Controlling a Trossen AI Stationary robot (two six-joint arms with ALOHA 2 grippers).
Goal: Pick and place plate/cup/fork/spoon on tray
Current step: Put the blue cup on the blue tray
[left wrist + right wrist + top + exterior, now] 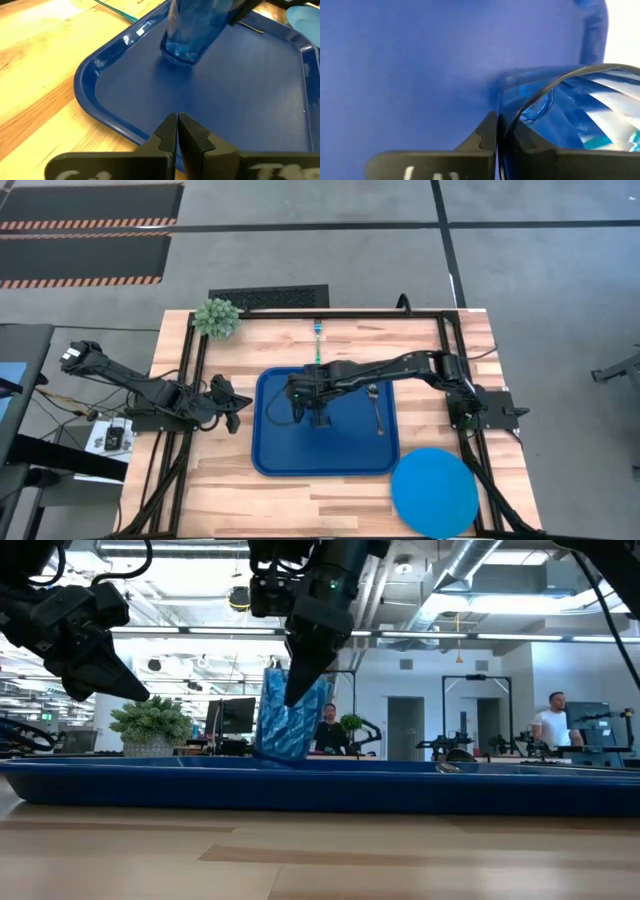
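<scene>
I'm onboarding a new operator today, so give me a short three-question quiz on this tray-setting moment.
1. True or false: the plate already lies on the tray.
2. Which gripper grips the cup? A) left B) right C) neither
3. Fill in: the spoon lies on the ____, while the fork lies on the table.

Key:
1. False; it rests on the table, off the tray's corner.
2. B; the right gripper pinches the cup's rim over the tray, and the left gripper waits shut beside the tray.
3. tray.

The right claw (497, 131) pinches the cup's (570, 110) clear rim above the tray (410, 60).
</scene>
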